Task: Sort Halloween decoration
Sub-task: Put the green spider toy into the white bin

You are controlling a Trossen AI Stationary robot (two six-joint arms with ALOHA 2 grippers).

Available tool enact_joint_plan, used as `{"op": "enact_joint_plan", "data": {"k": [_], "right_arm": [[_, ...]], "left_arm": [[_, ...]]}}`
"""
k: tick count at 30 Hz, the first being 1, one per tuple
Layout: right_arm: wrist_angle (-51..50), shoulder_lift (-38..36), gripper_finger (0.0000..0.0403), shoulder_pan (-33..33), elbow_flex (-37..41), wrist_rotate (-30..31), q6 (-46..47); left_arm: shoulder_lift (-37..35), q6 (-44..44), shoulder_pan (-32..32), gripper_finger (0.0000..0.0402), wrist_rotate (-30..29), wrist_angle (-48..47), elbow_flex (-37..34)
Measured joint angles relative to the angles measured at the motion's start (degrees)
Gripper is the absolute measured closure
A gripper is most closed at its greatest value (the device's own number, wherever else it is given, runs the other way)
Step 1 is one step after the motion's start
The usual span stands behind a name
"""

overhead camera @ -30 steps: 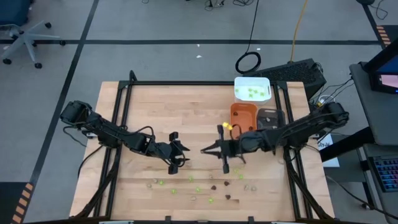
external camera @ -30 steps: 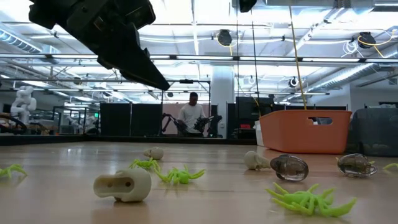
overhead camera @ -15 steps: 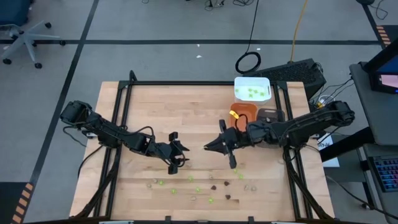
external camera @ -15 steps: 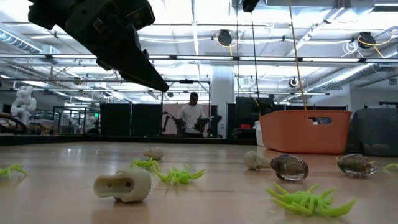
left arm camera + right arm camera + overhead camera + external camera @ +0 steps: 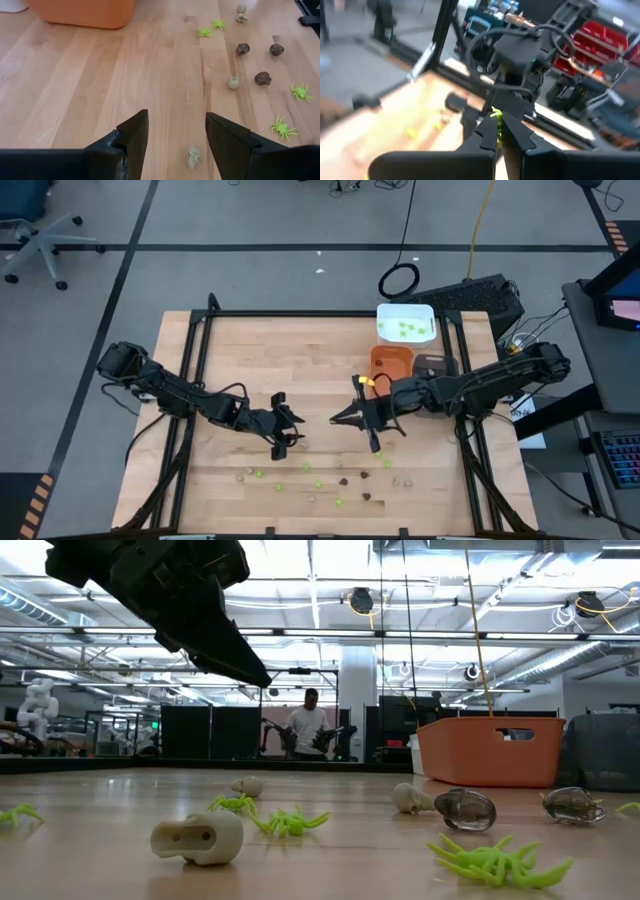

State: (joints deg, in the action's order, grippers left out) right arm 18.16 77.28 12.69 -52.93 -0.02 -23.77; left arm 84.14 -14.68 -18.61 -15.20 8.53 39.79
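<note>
Right claw (image 5: 498, 131) pinched on lime-green spider (image 5: 495, 115), aloft.

The lime-green piece (image 5: 495, 116) pinched in the right end effector (image 5: 499, 131) is a toy spider.

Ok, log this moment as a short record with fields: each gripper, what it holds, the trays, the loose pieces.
left gripper: open, empty, above bare wood at table centre
right gripper: shut on a lime-green piece, raised over mid-table
orange tray: right side, beside the grey tray
white tray: far right, holds green pieces
loose pieces: green, brown and beige, scattered along the near edge
</note>
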Motion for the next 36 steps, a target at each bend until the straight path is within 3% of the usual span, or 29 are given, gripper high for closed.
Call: {"op": "enact_joint_plan", "data": {"k": [12, 20, 22, 27, 33, 36], "right_arm": [[-1.4, 0.0, 0.0403, 0.0, 0.0, 1.7, -27.5], [-2.3, 0.0, 0.0403, 0.0, 0.0, 1.7, -33.3], [-2.3, 0.0, 0.0403, 0.0, 0.0, 3.3, -30.5], [-4.9, -1.0, 0.0403, -1.8, 0.0, 14.4, -10.3], [-16.4, -4.9, 0.0403, -11.7, -0.1, 15.2, 5.5], [-24.0, -7.1, 0.0403, -18.6, -0.1, 15.1, 8.9]], "left_arm": [[0.0, 0.0, 0.0, 0.0205, -0.1, 0.0, 0.0], [0.0, 0.0, 0.0, 0.0205, -0.1, 0.0, 0.0], [0.0, 0.1, 0.0, 0.0205, -0.1, 0.0, 0.0], [0.0, 1.1, 0.0, 0.0205, -0.1, -0.6, 0.0], [0.0, 3.4, 0.0, 0.0205, -0.5, -2.2, 0.0], [0.0, 4.1, 0.0, 0.0205, -0.5, -2.5, 0.0]]}}
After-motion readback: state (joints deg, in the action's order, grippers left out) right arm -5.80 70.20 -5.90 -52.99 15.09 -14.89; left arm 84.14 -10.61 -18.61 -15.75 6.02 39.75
